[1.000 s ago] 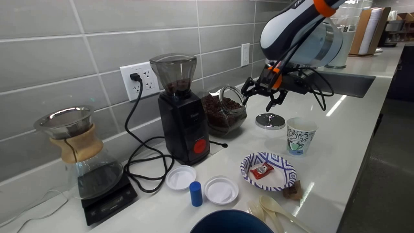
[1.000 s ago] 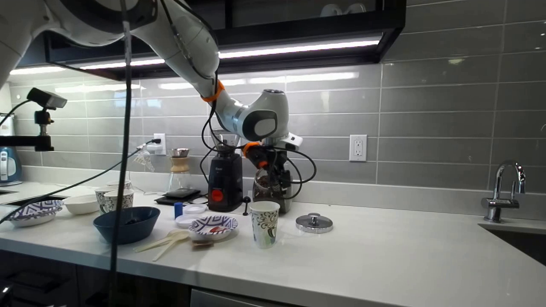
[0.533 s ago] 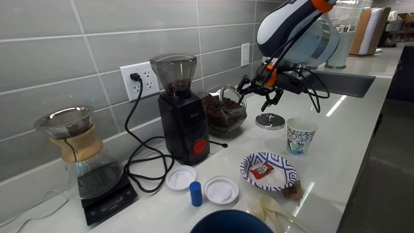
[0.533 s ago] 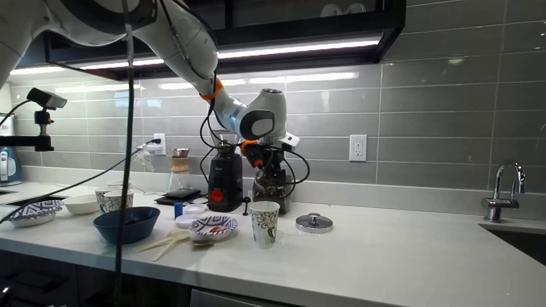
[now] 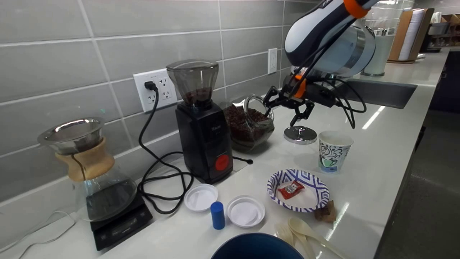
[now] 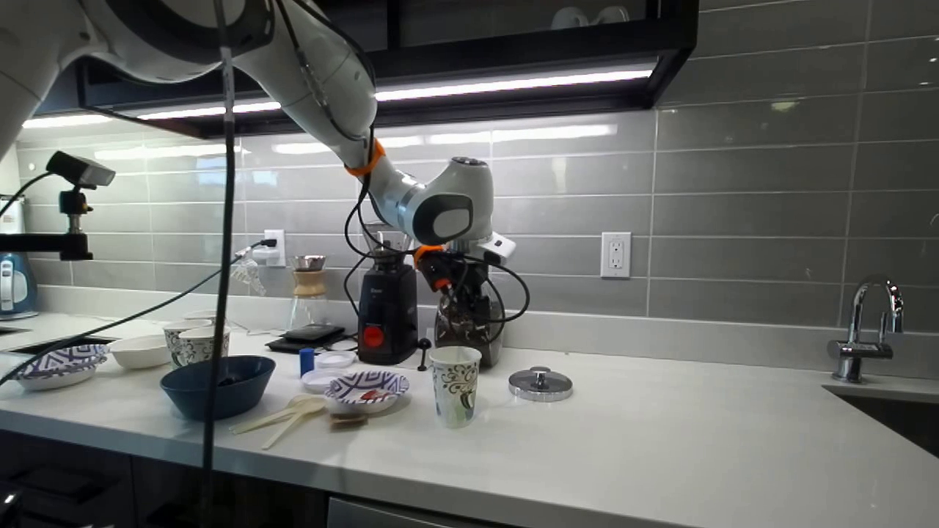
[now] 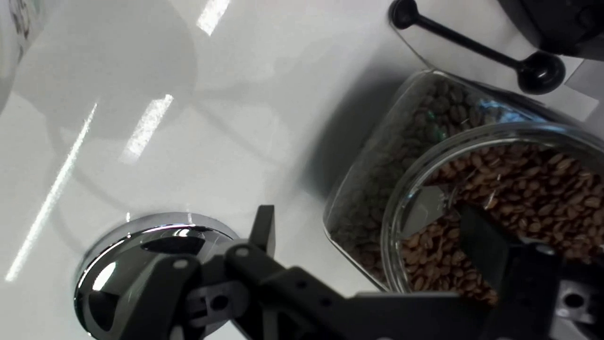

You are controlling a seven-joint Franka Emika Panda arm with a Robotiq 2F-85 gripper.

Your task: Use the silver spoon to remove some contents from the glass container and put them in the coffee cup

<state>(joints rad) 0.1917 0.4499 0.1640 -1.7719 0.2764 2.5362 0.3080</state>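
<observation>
The glass container (image 5: 248, 135) is a clear jar of brown beans lying tilted, its open mouth facing my gripper; it also shows in the wrist view (image 7: 368, 208). My gripper (image 5: 281, 117) is open and empty at the mouth. In the wrist view the gripper (image 7: 364, 212) has one finger across the jar's mouth, seemingly just inside the rim, and the other outside over the counter. The coffee cup (image 5: 334, 154), white with a teal pattern, stands upright nearby and shows in an exterior view (image 6: 455, 389). I cannot make out the silver spoon in any view.
A shiny lid (image 5: 300, 135) lies under the gripper, between jar and cup. The black grinder (image 5: 203, 144) stands beside the jar. A black double-ended scoop (image 7: 467, 42) lies by the jar. A patterned plate (image 5: 316, 205) with candy is near the cup. Hanging cables trail from the arm.
My gripper has moved a little towards the jar, bringing one finger to the mouth. It stays open. The jar, cup and lid have not moved.
</observation>
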